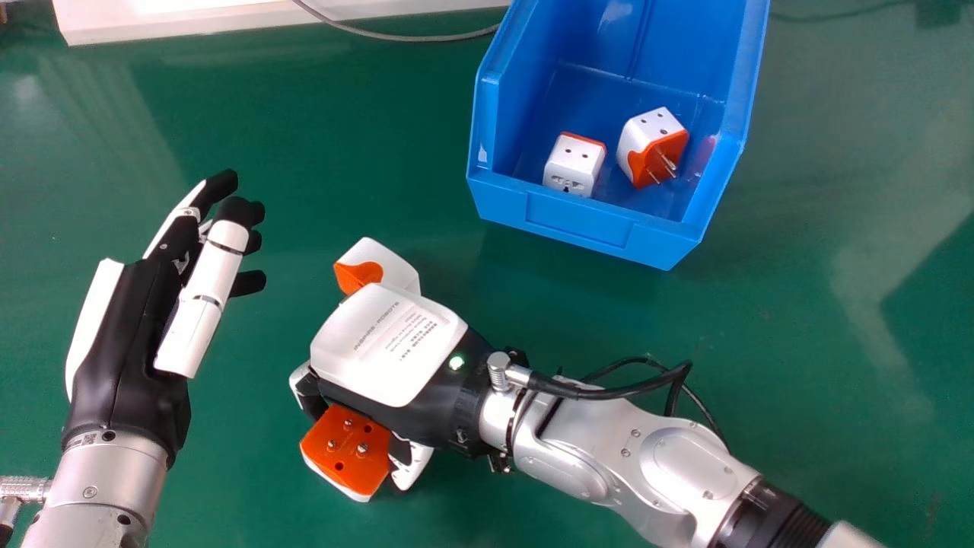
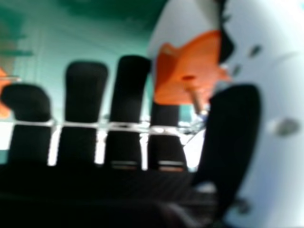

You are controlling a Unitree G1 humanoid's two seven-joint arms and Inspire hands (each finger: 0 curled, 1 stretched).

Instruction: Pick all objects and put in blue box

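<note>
My left hand (image 1: 125,335) is open at the left of the head view, with nothing in it. My right hand (image 1: 388,346) is at the lower middle, its fingers and thumb closing around a white and orange plug adapter (image 1: 346,453) whose pins face up. In the right hand view, this adapter (image 2: 187,71) sits between a finger and the thumb of my right hand (image 2: 126,95). Just beyond the hand's back lies another white and orange adapter (image 1: 392,266), partly hidden by it. The blue box (image 1: 578,224) holds a white adapter (image 1: 574,164) and a white and orange one (image 1: 647,144).
A grey cable (image 1: 411,37) runs along the far edge beside a white object (image 1: 175,19). Black cables (image 1: 609,392) loop off my right wrist above the green table (image 1: 799,365). The box's near wall stands beyond my right forearm.
</note>
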